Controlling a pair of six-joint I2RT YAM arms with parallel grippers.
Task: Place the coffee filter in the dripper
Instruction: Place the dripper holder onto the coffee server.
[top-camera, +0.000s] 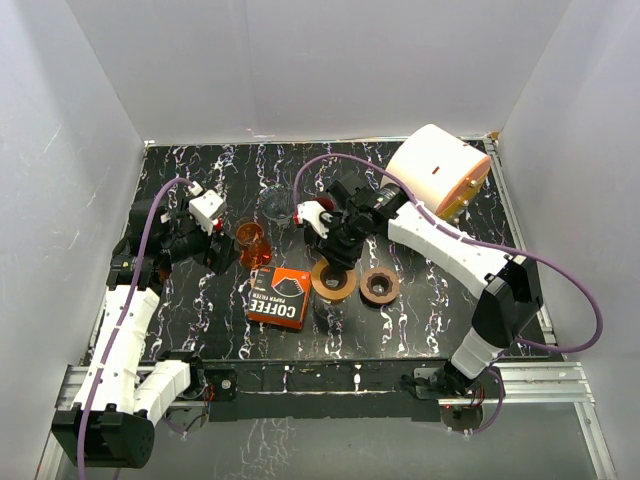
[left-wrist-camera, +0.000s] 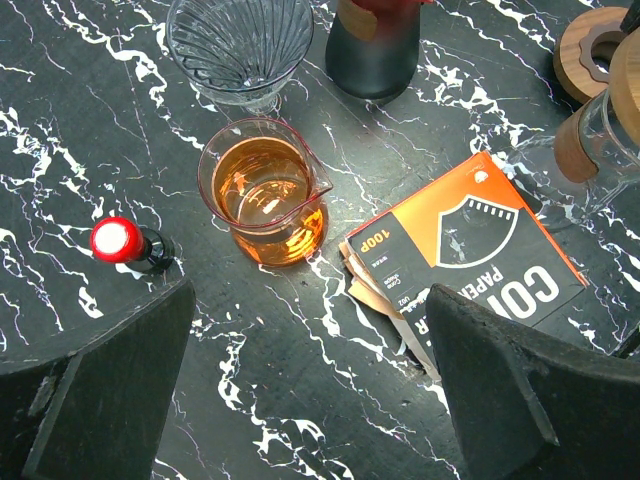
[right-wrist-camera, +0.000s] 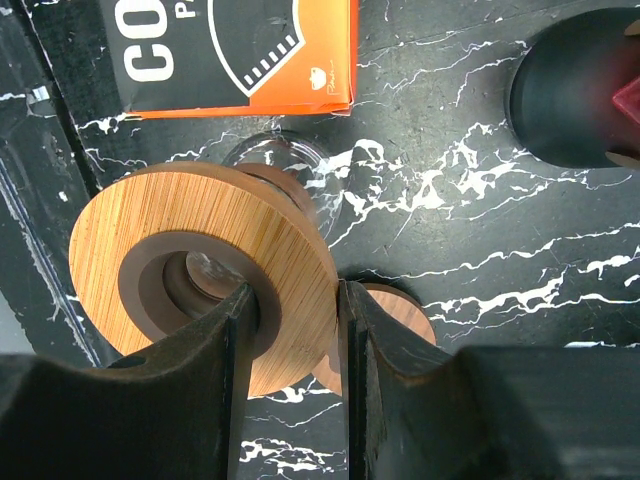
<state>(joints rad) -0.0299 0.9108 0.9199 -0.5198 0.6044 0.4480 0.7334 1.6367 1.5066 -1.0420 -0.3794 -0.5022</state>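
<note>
Filters (left-wrist-camera: 372, 288) protrude from box (left-wrist-camera: 470, 240) on bench (left-wrist-camera: 90, 130), near dripper (left-wrist-camera: 240, 45). Left tool (left-wrist-camera: 315, 330) spread wide, empty; right tool (right-wrist-camera: 295, 295) clamps ring (right-wrist-camera: 200, 215). Step, likely: filter pickup. Next move calls for pinching one filter only.

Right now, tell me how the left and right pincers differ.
The left pincer gapes wide and empty; the right pincer is closed on the rim of the wooden ring. The left hangs near the orange filter box; the right has one finger inside the ring's hole. Both have black fingers and point downward.
</note>
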